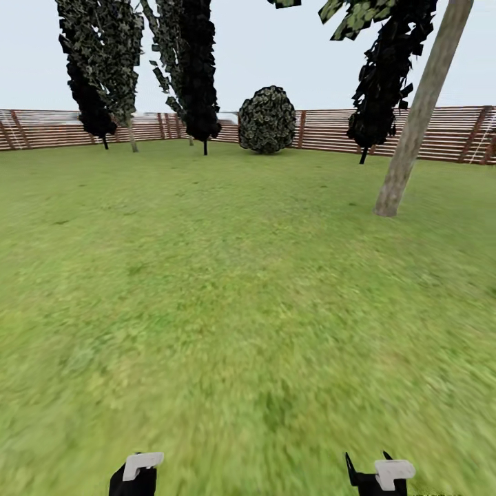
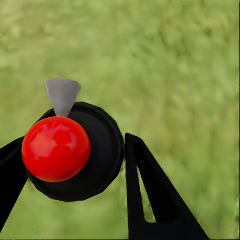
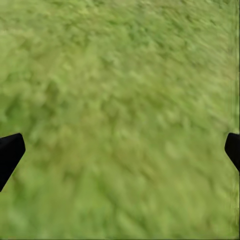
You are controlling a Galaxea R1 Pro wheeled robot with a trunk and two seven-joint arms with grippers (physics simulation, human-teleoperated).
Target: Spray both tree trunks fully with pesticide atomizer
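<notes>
The pesticide atomizer, a black round body with a glossy red knob and a grey cone nozzle, sits between the black fingers of my left gripper, which is shut on it above the grass. In the head view my left gripper and right gripper sit at the bottom edge. The right gripper is open with only lawn between its fingertips. A thick, leaning, pale grey-brown tree trunk rises from the lawn at the far right, its dark foliage high up.
The green lawn stretches ahead to a reddish-brown slat fence. A round dark bush stands at the fence in the middle. Tall dark-leaved trees stand at the back left.
</notes>
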